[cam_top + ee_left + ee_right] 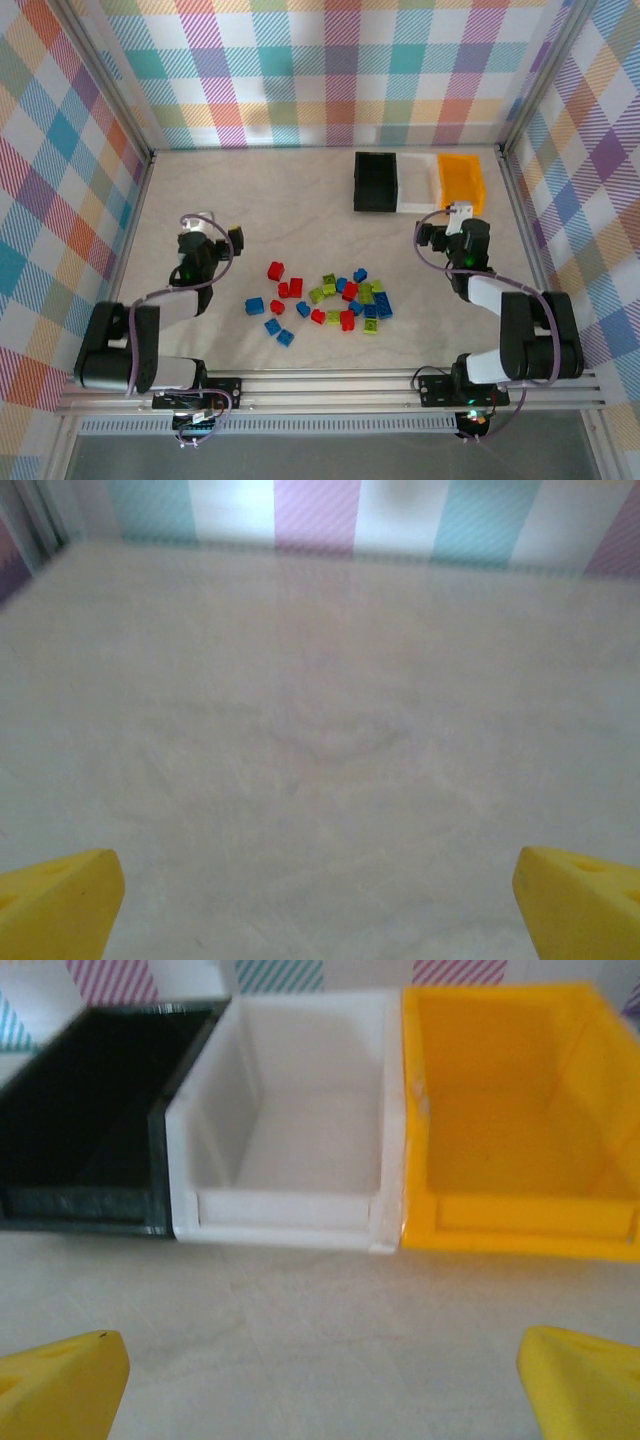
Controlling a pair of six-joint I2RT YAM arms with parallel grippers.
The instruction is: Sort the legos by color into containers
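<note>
The legos (330, 298) lie scattered in a loose pile on the table between the two arms: red (276, 270), blue (255, 306) and lime green (329, 283) bricks. The containers stand joined in a row at the back right: black (374, 185), white (417, 185) and orange-yellow (462, 178). My left gripper (212, 226) is open over bare table left of the pile, its yellow fingertips (60, 900) wide apart around nothing (318, 880). My right gripper (448, 218) is open just in front of the bins, facing the black (90, 1130), white (285, 1210) and yellow (520, 1220) ones, all empty.
Checked walls close in the table on the left, back and right. An aluminium rail (330, 392) with both arm bases runs along the near edge. Bare table stretches across the back left (250, 190).
</note>
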